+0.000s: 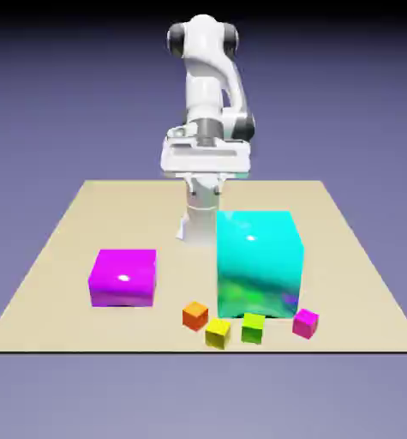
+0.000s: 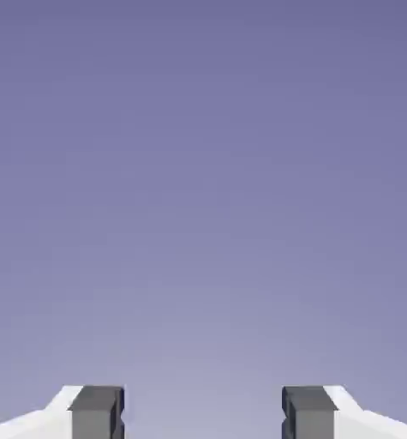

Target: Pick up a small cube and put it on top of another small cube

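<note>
Nothing is done yet. The lime cube (image 1: 253, 327) and, right of it, the magenta cube (image 1: 305, 323) sit apart on the table (image 1: 61, 257), far from the gripper (image 2: 203, 411), whose jaws are spread, empty; grasping and stacking remain.

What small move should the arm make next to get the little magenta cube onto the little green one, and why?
Probably swing the hand forward and down toward the little magenta cube. The gripper is open with nothing between its fingers, and the hand view shows only the backdrop, so it isn't aimed at the table yet. The cube sits by the near edge, just to the exterior view's right of the little green cube, in front of the big teal block.
</note>
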Robot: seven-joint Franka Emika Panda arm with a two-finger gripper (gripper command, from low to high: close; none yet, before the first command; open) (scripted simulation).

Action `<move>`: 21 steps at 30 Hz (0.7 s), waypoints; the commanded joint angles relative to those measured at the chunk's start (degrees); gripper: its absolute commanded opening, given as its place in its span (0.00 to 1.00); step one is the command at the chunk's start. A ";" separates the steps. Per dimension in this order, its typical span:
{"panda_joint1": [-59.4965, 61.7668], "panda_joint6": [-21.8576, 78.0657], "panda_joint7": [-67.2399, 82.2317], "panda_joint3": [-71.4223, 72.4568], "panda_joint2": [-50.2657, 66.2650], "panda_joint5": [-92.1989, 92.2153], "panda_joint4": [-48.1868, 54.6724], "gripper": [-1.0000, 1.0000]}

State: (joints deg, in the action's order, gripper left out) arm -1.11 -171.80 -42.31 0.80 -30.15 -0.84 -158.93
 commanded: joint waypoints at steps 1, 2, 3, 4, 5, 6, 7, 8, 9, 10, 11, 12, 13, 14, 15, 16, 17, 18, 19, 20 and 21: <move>-0.35 1.83 0.12 0.66 2.08 -0.69 1.72 0.50; -0.71 3.66 0.24 1.32 4.16 -1.38 3.43 0.50; -1.06 5.49 0.36 1.98 6.23 -2.08 5.14 0.50; -1.42 7.32 0.48 2.64 8.31 -2.77 6.86 0.50; -1.77 9.15 0.61 3.30 10.39 -3.46 8.57 0.50; -2.12 10.98 0.73 3.96 12.46 -4.15 10.29 0.50; -2.48 12.81 0.85 4.62 14.54 -4.84 12.00 0.50; -2.83 14.64 0.97 5.28 16.61 -5.53 13.71 0.50; -3.18 16.47 1.09 5.94 18.69 -6.23 15.43 0.50; -3.54 18.30 1.21 6.60 20.77 -6.92 17.14 0.50; -3.89 20.12 1.33 7.26 22.84 -7.61 18.86 0.50; -4.24 21.95 1.45 7.92 24.92 -8.30 20.57 0.50; -4.60 23.78 1.58 8.58 27.00 -8.99 22.28 0.50; -4.95 25.61 1.70 9.24 29.07 -9.68 24.00 0.50; -5.31 27.44 1.82 9.90 31.15 -10.38 25.71 0.50; -5.66 29.27 1.94 10.56 33.23 -11.07 27.43 0.50; -6.01 31.10 2.06 11.22 35.30 -11.76 29.14 0.50; -6.37 32.93 2.18 11.88 37.38 -12.45 30.85 0.50; -6.72 34.76 2.30 12.54 39.46 -13.14 32.57 0.50; -7.07 36.59 2.42 13.20 41.53 -13.83 34.28 0.50; -7.43 38.42 2.54 13.86 43.61 -14.53 36.00 0.50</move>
State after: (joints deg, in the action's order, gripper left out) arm -8.54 -133.39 -39.77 14.66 13.45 -15.36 -122.94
